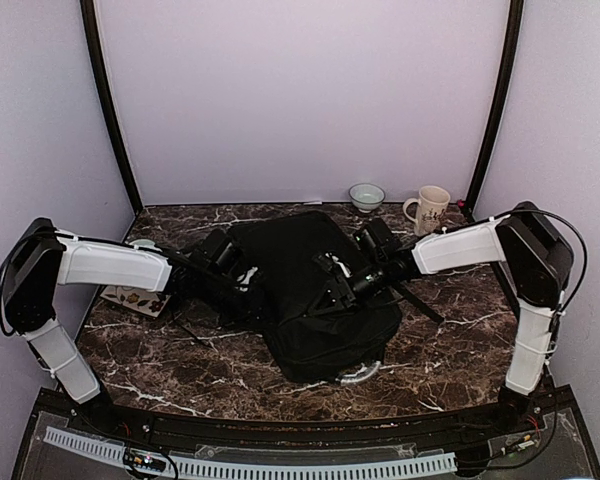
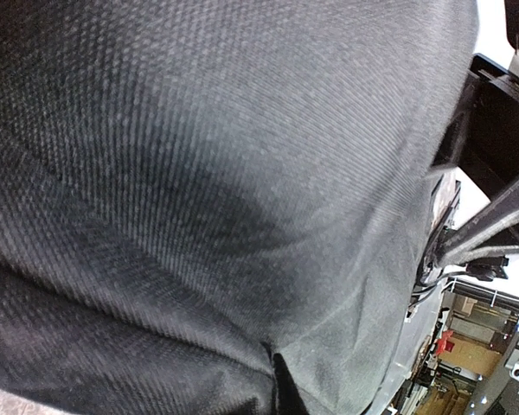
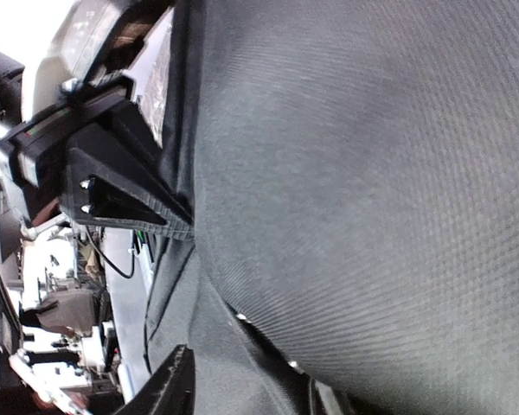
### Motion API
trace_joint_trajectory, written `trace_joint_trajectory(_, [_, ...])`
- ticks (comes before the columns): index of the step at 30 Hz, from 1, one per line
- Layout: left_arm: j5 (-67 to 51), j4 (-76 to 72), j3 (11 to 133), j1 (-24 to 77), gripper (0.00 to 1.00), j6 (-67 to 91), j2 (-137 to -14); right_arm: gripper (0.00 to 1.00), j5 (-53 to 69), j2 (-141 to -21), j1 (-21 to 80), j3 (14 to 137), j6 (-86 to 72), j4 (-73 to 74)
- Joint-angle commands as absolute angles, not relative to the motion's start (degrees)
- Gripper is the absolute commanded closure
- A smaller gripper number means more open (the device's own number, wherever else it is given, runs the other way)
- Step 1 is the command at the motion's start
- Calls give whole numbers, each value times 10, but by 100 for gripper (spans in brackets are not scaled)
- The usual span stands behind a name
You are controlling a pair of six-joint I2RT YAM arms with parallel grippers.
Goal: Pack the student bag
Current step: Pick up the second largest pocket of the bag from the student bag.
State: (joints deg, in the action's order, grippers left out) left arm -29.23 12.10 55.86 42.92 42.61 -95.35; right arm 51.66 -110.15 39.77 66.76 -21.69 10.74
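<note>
The student bag, large, black and fabric, lies in the middle of the marble table with its silvery-grey loop handle at the near edge. My left gripper is at the bag's left side. In the left wrist view the bag's weave fills the frame and hides the fingers, and a pinched fold runs to the bottom edge. My right gripper reaches for the bag from the right. In the right wrist view its fingers stand apart with a ridge of bag fabric between them.
A cream mug and a small bowl stand at the back right by the wall. A flat printed card lies under my left arm. A black strap trails right of the bag.
</note>
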Motion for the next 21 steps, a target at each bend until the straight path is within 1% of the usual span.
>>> trace_joint_trajectory(1, [-306,50,549,435,100,421,-956,46,460,-1071,392,628,-260,33])
trace_joint_trajectory(4, [-306,49,547,435,100,419,-958,44,349,-1079,392,643,-233,78])
trace_joint_trajectory(5, [-306,48,547,435,100,418,-959,43,340,-1085,393,645,-227,87])
trace_joint_trajectory(8, [-309,45,548,435,100,418,-965,43,359,-1094,400,629,-224,62])
trace_joint_trajectory(10, [-312,43,549,435,100,417,-970,44,403,-1107,410,625,-215,52])
trace_joint_trajectory(12, [-314,43,553,435,100,417,-976,48,449,-1129,417,640,-202,75])
trace_joint_trajectory(14, [-313,46,557,435,100,415,-979,53,479,-1135,418,633,-212,63])
trace_joint_trajectory(18, [-309,46,558,435,100,415,-981,68,494,-1123,409,602,-260,-10])
trace_joint_trajectory(21, [-310,42,556,435,100,419,-982,75,486,-1123,405,603,-272,-16])
